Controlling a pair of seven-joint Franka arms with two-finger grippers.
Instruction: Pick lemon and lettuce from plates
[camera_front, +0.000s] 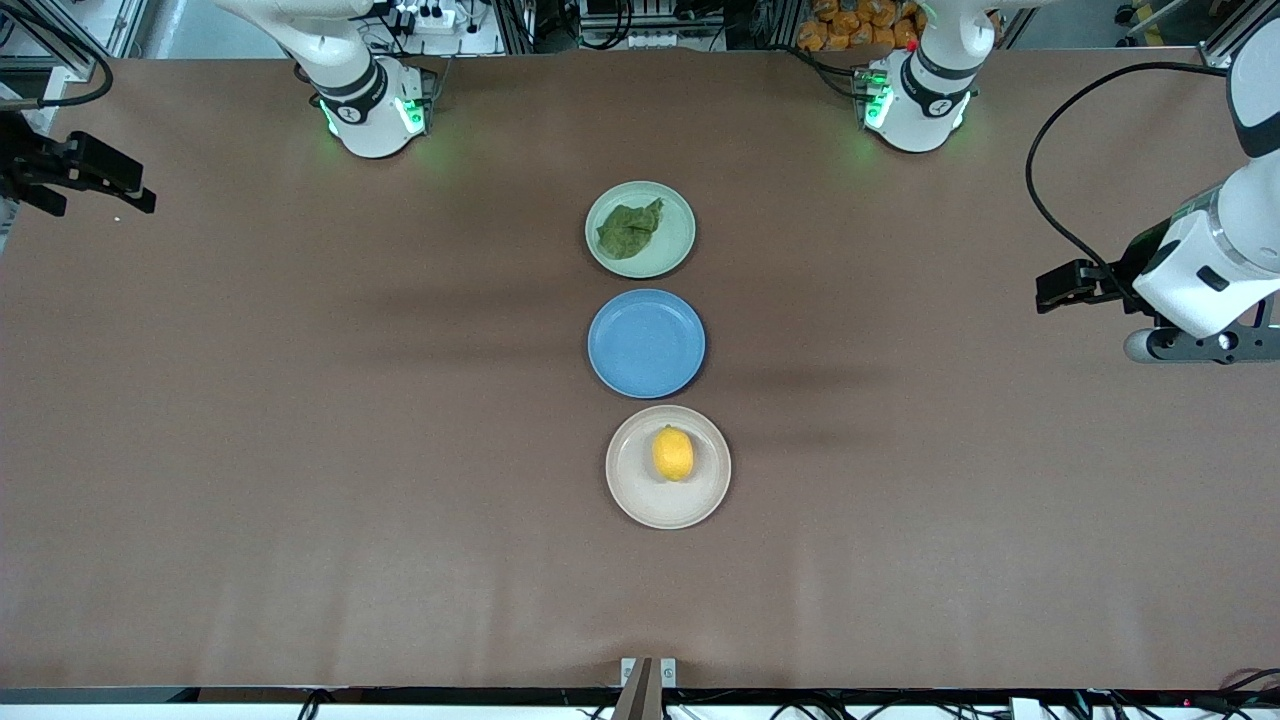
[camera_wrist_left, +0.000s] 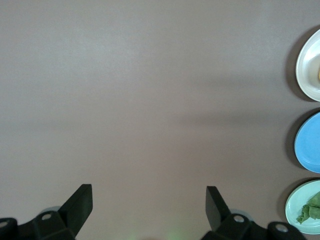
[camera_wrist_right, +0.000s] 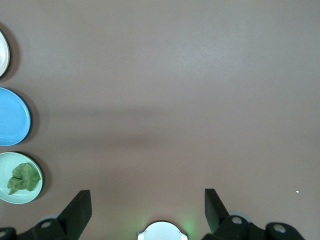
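The lemon (camera_front: 673, 454) lies on the beige plate (camera_front: 630, 485), the plate nearest the front camera. The lettuce (camera_front: 628, 230) lies flat on the mint green plate (camera_front: 680, 245), the farthest one. My left gripper (camera_wrist_left: 149, 192) hangs open and empty, high over bare table at the left arm's end (camera_front: 1065, 287), well apart from the plates. My right gripper (camera_wrist_right: 147, 197) is also open and empty, over the right arm's end of the table (camera_front: 95, 185). The lettuce (camera_wrist_right: 22, 177) and the mint plate (camera_wrist_left: 300, 210) show at the edges of both wrist views.
A bare blue plate (camera_front: 646, 343) sits between the two task plates, all three in a line down the table's middle. The arm bases (camera_front: 375, 110) (camera_front: 915, 105) stand along the table edge farthest from the front camera. A black cable (camera_front: 1040, 190) loops by the left arm.
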